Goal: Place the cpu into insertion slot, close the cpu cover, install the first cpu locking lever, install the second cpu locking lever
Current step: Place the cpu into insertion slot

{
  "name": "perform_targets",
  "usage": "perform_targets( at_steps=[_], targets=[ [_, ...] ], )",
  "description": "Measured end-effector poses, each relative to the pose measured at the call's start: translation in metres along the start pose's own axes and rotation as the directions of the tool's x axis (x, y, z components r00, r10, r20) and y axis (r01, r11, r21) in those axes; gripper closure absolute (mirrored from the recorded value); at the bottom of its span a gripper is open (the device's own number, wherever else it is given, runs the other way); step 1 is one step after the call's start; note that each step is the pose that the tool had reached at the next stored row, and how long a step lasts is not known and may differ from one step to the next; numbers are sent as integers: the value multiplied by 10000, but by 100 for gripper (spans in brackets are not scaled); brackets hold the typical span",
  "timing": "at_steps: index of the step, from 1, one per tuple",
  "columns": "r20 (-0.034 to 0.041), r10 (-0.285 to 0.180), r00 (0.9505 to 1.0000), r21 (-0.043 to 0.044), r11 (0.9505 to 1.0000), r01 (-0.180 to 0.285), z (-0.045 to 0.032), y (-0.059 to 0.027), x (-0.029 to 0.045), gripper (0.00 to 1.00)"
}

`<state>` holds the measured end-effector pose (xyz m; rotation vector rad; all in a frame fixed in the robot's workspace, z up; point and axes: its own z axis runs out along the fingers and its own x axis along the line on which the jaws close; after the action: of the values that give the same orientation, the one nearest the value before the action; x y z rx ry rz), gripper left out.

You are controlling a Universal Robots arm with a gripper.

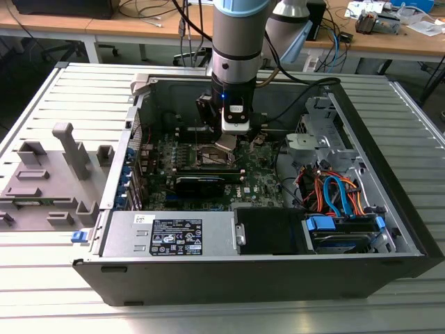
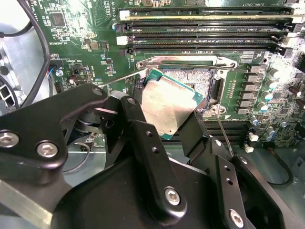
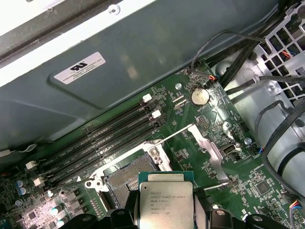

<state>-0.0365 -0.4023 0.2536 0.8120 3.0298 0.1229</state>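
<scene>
My gripper [image 1: 231, 137] is shut on the cpu [image 1: 226, 144], a small square chip with a silvery top, held tilted just above the motherboard inside the open computer case. In the second wrist view, black fingers [image 2: 143, 138] clamp two opposite edges of the cpu [image 2: 169, 102]. The chip hangs partly over the insertion slot [image 2: 202, 78], whose pin field lies bare inside a silver rim. In the first wrist view, the cpu [image 3: 164, 198] sits close beside the insertion slot [image 3: 125, 179]. The cpu cover [image 3: 212, 155] stands swung open beside the socket, and a thin wire lever [image 2: 223, 136] is raised.
Long black memory slots [image 2: 205, 28] run beside the socket. A black graphics card [image 1: 201, 182] lies across the board. The power supply [image 1: 174, 233], a bundle of cables [image 1: 334, 195] and the case walls [image 1: 118, 174] close in the board. A grey fixture [image 1: 49, 177] lies outside the case.
</scene>
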Motion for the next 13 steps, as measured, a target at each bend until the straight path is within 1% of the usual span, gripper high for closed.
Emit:
perform_targets(
  at_steps=[13],
  targets=[
    [15,189,9998,-3,9998,-189,1,0,0,45]
  ],
)
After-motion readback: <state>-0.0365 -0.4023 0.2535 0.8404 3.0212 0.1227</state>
